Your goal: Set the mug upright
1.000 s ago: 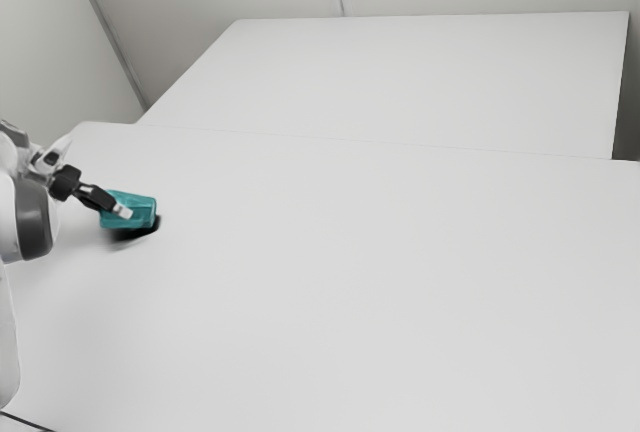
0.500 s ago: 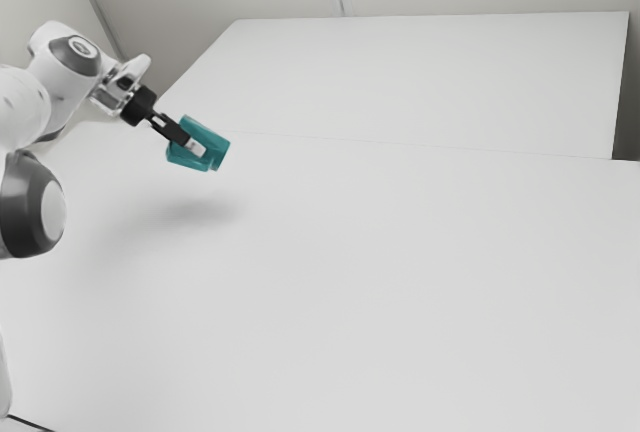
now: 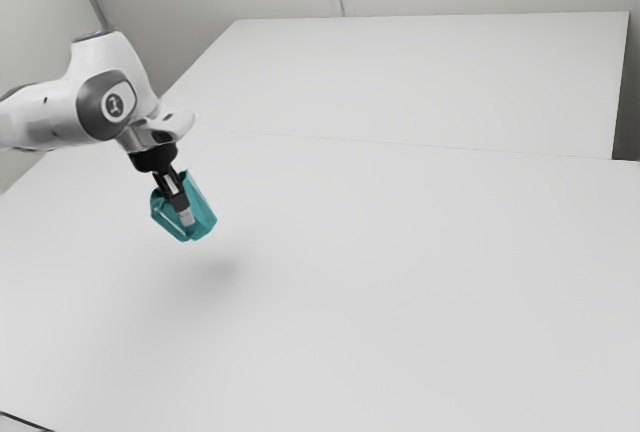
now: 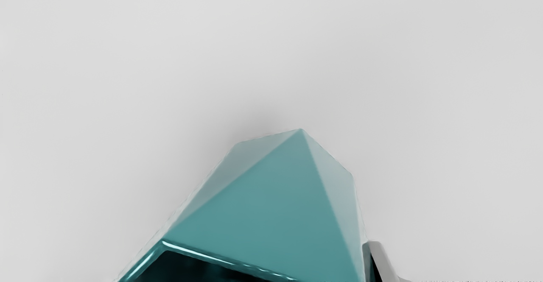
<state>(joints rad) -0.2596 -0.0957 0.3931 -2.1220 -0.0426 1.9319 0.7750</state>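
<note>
In the exterior view my gripper (image 3: 186, 216) points down toward the exterior view's right, shut on the teal faceted mug (image 3: 201, 211). The mug is tilted and held above the table, its shadow lying below it on the surface. In the wrist view the mug (image 4: 271, 205) spreads up from the bottom edge, with its dark opening partly seen at the lower left. One light grey fingertip (image 4: 382, 261) stands against the mug's side there; the other fingertip is hidden.
The white table (image 3: 400, 282) stretches away to the exterior view's right. A second white surface (image 3: 420, 82) adjoins its far edge. A dark cable (image 3: 25, 422) lies at the near left corner.
The arm has lifted the mug off the table and carried it toward the exterior view's right. Over the last half second hand and mug came lower and turned to point more steeply downward.
</note>
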